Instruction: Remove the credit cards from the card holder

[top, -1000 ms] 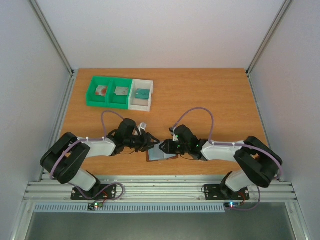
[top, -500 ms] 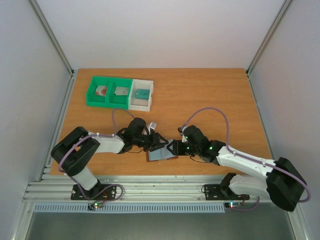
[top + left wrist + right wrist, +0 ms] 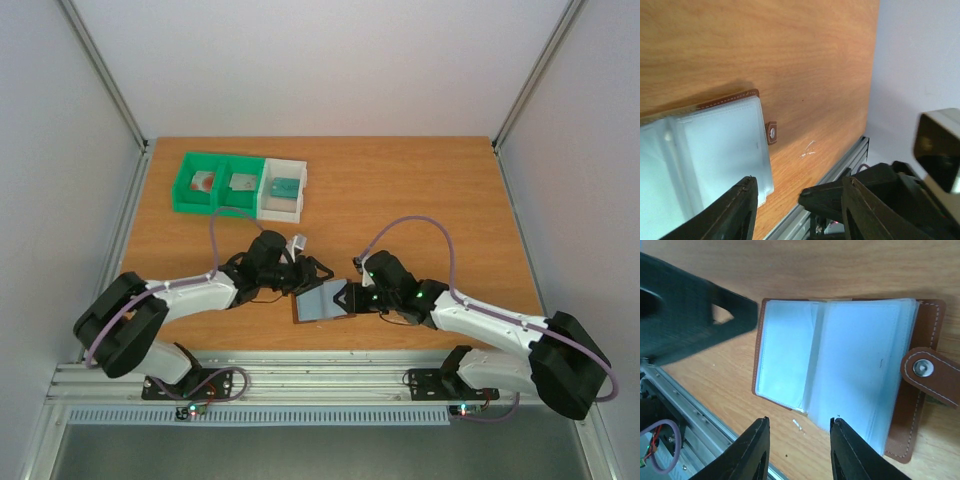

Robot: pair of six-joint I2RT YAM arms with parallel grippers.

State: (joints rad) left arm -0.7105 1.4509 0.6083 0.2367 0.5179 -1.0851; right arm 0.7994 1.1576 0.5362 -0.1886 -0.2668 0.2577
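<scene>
The card holder (image 3: 322, 302) lies open near the table's front edge: brown cover, pale blue-grey pockets, no card showing in them. My left gripper (image 3: 308, 273) is open and empty, just behind its left side. My right gripper (image 3: 346, 297) is open and empty at its right edge. In the right wrist view the holder (image 3: 840, 365) lies flat, its snap strap (image 3: 922, 369) to the right, beyond my open gripper (image 3: 799, 424). In the left wrist view its corner (image 3: 715, 135) shows beside my open gripper (image 3: 797, 197). Three credit cards lie in the bins: white with red (image 3: 204, 182), grey (image 3: 242, 182), teal (image 3: 284, 186).
A green two-compartment bin (image 3: 219, 165) and a white bin (image 3: 297, 196) joined to it stand at the back left. The metal rail (image 3: 320, 378) runs along the front edge close to the holder. My left gripper shows as a dark blur (image 3: 690, 315) in the right wrist view.
My left gripper has drawn back a little from the holder, uncovering more of the pockets. My right arm swung its elbow out to the right earlier and has since stayed put.
</scene>
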